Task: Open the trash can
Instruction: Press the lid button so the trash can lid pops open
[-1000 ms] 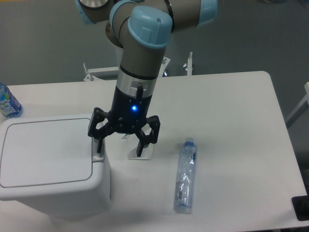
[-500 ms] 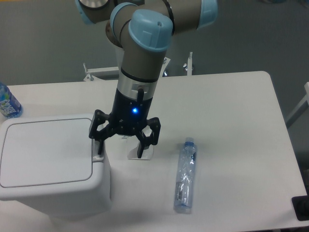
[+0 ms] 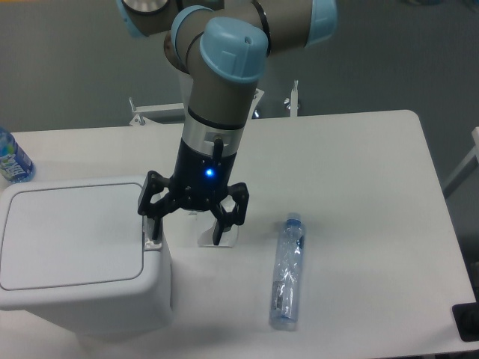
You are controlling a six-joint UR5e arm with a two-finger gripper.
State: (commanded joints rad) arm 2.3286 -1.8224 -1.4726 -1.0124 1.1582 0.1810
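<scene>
nearest, front-left on the table (image 3: 359,157): trash can (image 3: 75,254), big white boxy bin w/ rounded corners, lid flat and shut. long axis runs left-right across view; left side cut by the picture's edge. push-button strip (image 3: 153,235) sits on the can's right edge, so button side faces right, toward mid-table. front wall close to the table's near edge.

right of the can, also near the front: clear plastic bottle (image 3: 288,273) lying on its side, cap end away from camera, long axis roughly front-to-back w/ slight tilt. apart from the can, bare tabletop between them. more bare top right of the bottle out to the table's right edge.

just right of the can's button edge: gripper (image 3: 185,235), pointing down at a tilt, jaws spread wide, holding nothing. one finger (image 3: 155,228) down over the button strip, at or just touching it, can't tell which; other finger off the can's right side, over a small clear stand (image 3: 217,238) on the table. blue light lit on the wrist body.

behind the can, far left: blue-label bottle (image 3: 11,158), upright, partly cut by the picture's edge, near the can's back-left corner.

beyond the can, past the table's back edge: white metal brackets (image 3: 153,112), then grey floor. arm rises from the gripper up and back out of view.
</scene>
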